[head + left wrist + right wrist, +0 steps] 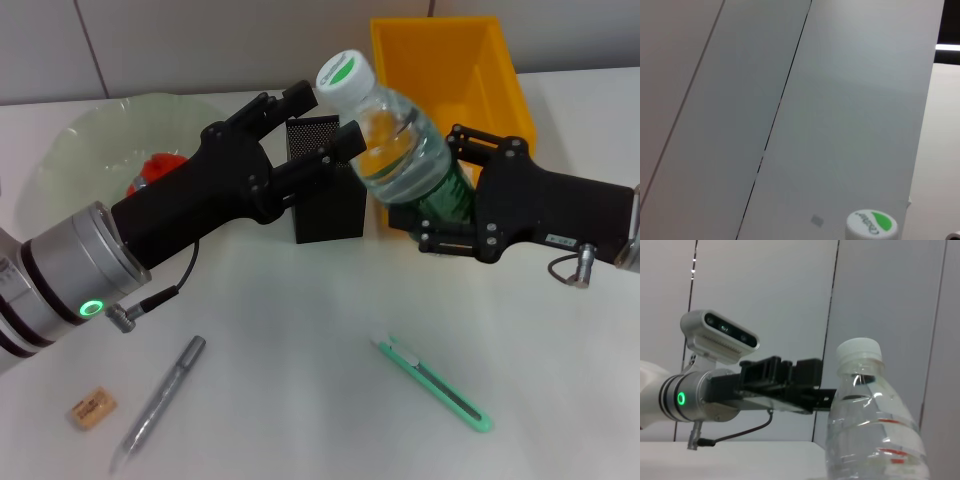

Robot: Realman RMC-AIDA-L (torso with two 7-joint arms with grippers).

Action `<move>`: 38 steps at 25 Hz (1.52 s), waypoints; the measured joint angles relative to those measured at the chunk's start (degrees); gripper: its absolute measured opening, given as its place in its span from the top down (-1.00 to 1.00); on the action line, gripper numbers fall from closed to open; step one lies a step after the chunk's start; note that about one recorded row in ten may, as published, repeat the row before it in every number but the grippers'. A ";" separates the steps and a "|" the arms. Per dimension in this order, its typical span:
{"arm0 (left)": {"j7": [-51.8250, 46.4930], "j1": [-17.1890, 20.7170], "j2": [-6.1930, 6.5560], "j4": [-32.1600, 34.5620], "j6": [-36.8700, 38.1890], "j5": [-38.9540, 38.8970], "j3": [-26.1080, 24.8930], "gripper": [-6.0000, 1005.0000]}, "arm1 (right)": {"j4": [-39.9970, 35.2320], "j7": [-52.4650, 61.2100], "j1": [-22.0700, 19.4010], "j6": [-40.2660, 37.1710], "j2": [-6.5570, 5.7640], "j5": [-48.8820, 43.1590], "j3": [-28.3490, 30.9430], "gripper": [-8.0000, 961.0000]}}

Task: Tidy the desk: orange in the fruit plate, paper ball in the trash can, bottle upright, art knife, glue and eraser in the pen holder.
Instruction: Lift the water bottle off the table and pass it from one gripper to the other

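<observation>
While right claw (440,205) grips bottle (400,145), left claw (310,125) spread, above white desk (320,400).

Orange (160,166) half hidden behind left arm

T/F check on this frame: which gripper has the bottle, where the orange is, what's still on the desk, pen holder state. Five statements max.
1. The right gripper is shut on the bottle, holding it off the desk. True.
2. The left gripper grips the bottle's cap. False: its open fingers sit beside the bottle's neck, not closed on it.
3. The orange lies in the fruit plate. True.
4. The art knife is in the pen holder. False: it lies flat on the desk.
5. The eraser lies on the desk. True.
</observation>
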 joint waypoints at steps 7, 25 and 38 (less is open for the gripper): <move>-0.68 0.24 0.00 -0.19 0.39 -0.96 0.02 -0.69 | 0.10 -0.22 0.82 1.50 0.05 0.40 -3.65 -0.59; -0.25 0.48 0.00 -0.20 0.49 -3.78 1.54 -0.69 | 2.65 -5.50 1.69 1.75 0.08 4.19 -4.43 -0.59; 1.14 0.49 -0.07 -0.20 0.74 -7.56 2.86 -0.69 | 7.01 -12.75 2.23 0.12 0.08 9.02 -5.17 -0.59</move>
